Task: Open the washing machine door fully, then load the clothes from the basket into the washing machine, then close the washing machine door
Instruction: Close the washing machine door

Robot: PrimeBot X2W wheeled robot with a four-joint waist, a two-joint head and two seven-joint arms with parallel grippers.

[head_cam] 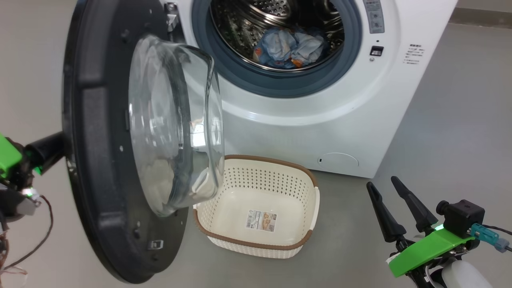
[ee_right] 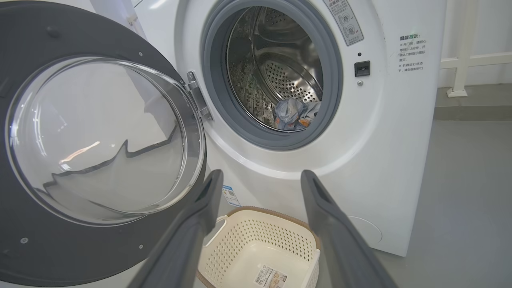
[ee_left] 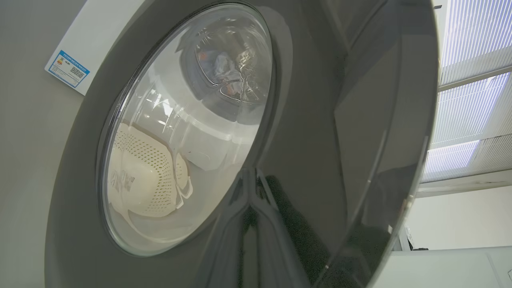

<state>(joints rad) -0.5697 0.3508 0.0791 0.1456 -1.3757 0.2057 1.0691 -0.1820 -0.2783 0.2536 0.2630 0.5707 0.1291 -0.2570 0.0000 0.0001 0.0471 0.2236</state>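
The washing machine (head_cam: 320,120) (ee_right: 380,140) stands with its drum exposed. Light-blue clothes (head_cam: 290,48) (ee_right: 294,114) lie bunched inside the drum. The washing machine door (head_cam: 96,120) (ee_left: 320,120) (ee_right: 24,40) hangs swung out on its left hinge, glass bowl facing right. My left gripper (head_cam: 60,145) (ee_left: 253,188) is shut, its tip against the door's glossy outer face beside the window's rim, holding nothing. On the floor before the machine sits the basket (head_cam: 256,180) (ee_right: 260,236), showing just its floor sticker. At the lower right my right gripper (head_cam: 382,183) (ee_right: 262,176) hangs open, apart from everything.
Grey floor (head_cam: 460,120) stretches to the right of the machine. A white railing post (ee_right: 460,60) stands against the wall behind the machine's right side. Loose cables (head_cam: 40,224) trail from my left wrist. The open door blocks the basket's left side.
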